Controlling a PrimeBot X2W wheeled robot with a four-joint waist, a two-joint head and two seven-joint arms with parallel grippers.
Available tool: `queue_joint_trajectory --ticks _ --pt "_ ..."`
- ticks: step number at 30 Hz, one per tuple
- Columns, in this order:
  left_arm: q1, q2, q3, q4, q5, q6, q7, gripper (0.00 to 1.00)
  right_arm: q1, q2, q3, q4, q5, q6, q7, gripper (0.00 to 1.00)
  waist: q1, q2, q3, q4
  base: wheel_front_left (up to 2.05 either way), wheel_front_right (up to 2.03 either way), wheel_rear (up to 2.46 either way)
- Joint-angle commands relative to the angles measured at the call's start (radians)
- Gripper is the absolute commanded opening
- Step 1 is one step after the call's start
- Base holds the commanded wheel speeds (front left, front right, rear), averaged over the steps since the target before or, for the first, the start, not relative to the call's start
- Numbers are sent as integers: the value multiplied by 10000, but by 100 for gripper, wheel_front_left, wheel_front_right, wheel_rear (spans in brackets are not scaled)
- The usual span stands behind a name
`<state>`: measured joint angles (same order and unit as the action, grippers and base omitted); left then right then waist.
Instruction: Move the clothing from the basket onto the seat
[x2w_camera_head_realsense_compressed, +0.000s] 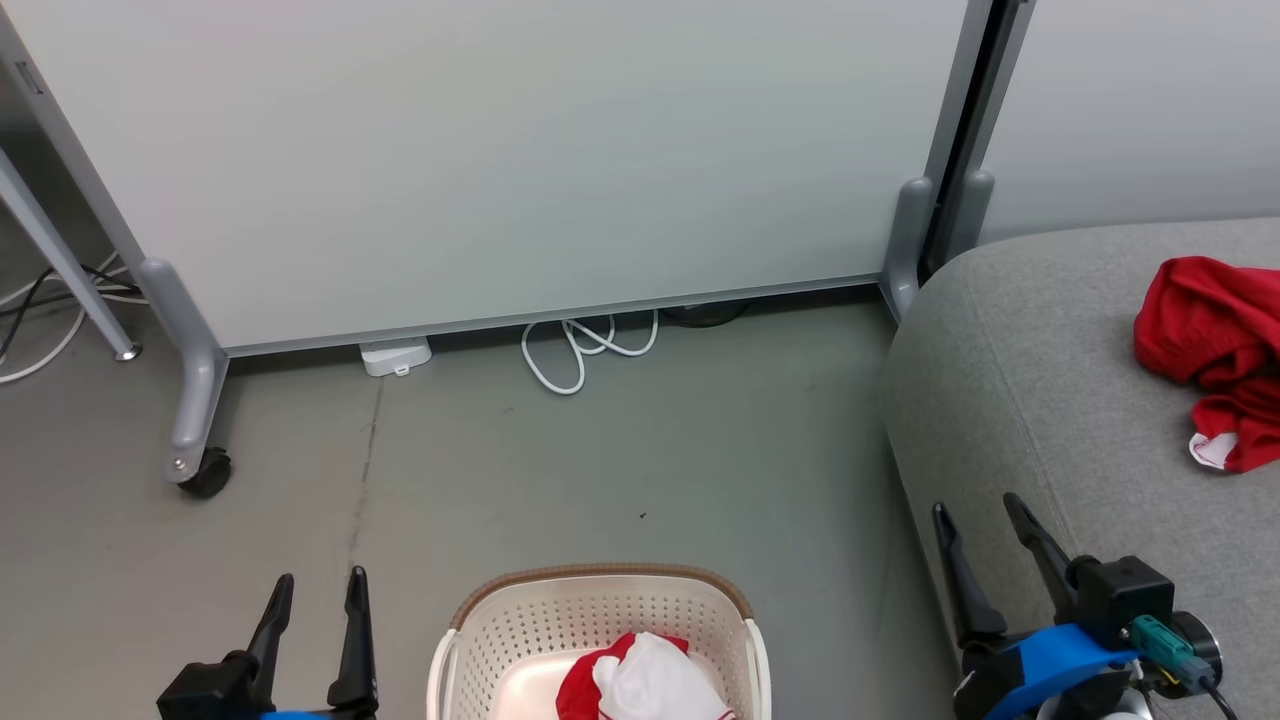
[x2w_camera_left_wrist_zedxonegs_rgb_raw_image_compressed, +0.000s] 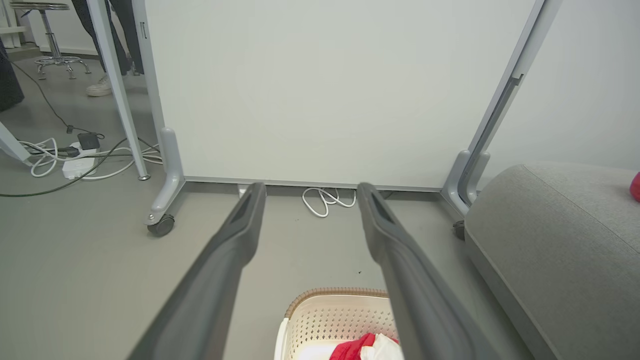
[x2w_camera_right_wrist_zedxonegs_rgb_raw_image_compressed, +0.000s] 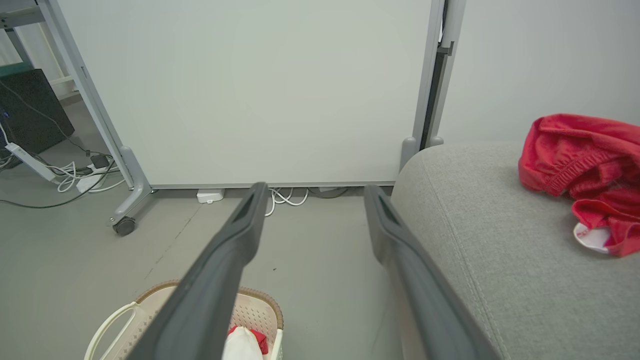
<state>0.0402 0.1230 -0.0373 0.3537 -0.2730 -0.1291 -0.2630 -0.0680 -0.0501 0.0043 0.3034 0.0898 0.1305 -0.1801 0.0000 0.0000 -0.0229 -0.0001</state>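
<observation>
A red garment (x2w_camera_head_realsense_compressed: 1215, 355) (x2w_camera_right_wrist_zedxonegs_rgb_raw_image_compressed: 585, 165) lies crumpled on the grey seat (x2w_camera_head_realsense_compressed: 1040, 400) (x2w_camera_right_wrist_zedxonegs_rgb_raw_image_compressed: 500, 250) (x2w_camera_left_wrist_zedxonegs_rgb_raw_image_compressed: 560, 240) at the right. The red and white garment (x2w_camera_head_realsense_compressed: 645, 680) (x2w_camera_left_wrist_zedxonegs_rgb_raw_image_compressed: 367, 347) (x2w_camera_right_wrist_zedxonegs_rgb_raw_image_compressed: 245, 342) sits inside the cream basket (x2w_camera_head_realsense_compressed: 600, 610) (x2w_camera_left_wrist_zedxonegs_rgb_raw_image_compressed: 340, 312) (x2w_camera_right_wrist_zedxonegs_rgb_raw_image_compressed: 125, 320) on the floor at the bottom centre. My left gripper (x2w_camera_head_realsense_compressed: 315, 585) (x2w_camera_left_wrist_zedxonegs_rgb_raw_image_compressed: 310, 192) stands open to the left of the basket, holding nothing. My right gripper (x2w_camera_head_realsense_compressed: 975, 510) (x2w_camera_right_wrist_zedxonegs_rgb_raw_image_compressed: 312, 192) is open too, in front of the seat's near edge, to the right of the basket.
A white partition panel (x2w_camera_head_realsense_compressed: 480, 150) on grey legs with a castor (x2w_camera_head_realsense_compressed: 205, 470) stands behind the basket. White cables (x2w_camera_head_realsense_compressed: 585, 350) and a small white box (x2w_camera_head_realsense_compressed: 395, 355) lie at its base. More cables and a power strip (x2w_camera_left_wrist_zedxonegs_rgb_raw_image_compressed: 75, 160) lie far left. A person's shoe (x2w_camera_left_wrist_zedxonegs_rgb_raw_image_compressed: 100, 87) shows beyond the panel.
</observation>
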Motion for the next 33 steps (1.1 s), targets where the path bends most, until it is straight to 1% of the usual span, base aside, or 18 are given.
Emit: queue_joint_trajectory --ticks 1,7,14,20,24,31,32,33 --pt "-138 49 -21 -36 10 -13 -26 100 84 -6 11 -60 20 5 6 100 0 0 22 -15 0 0 0" --pt "-342 108 -490 164 119 -13 -26 100 -2 -6 52 -216 30 5 3 100 0 0 251 -124 0 0 0" --pt "-1158 137 -1337 1110 -15 -13 -26 100 -485 -6 305 -651 89 5 -51 100 0 0 1339 -535 0 0 0" --pt "-2201 233 -2019 2239 -265 -12 -25 100 -1106 -6 650 -1057 163 5 -173 100 0 0 2731 -1208 0 0 0" --pt "-3014 383 -2601 3078 -643 -12 -26 100 -1529 -4 906 -1341 172 5 -242 100 0 0 3763 -1665 0 0 0" --pt "-4498 669 -3739 4598 -1220 -10 6 100 -2071 -3 1206 -1794 299 5 -430 100 0 0 5398 -2250 0 0 0" --pt "-4498 669 -3739 4598 -1220 -10 6 100 -2071 -3 1206 -1794 299 5 -430 100 0 0 5398 -2250 0 0 0" --pt "-4914 712 -3914 5033 -1348 -10 46 100 -2225 -1 1310 -1886 353 5 -480 100 0 0 5815 -2371 0 0 0"
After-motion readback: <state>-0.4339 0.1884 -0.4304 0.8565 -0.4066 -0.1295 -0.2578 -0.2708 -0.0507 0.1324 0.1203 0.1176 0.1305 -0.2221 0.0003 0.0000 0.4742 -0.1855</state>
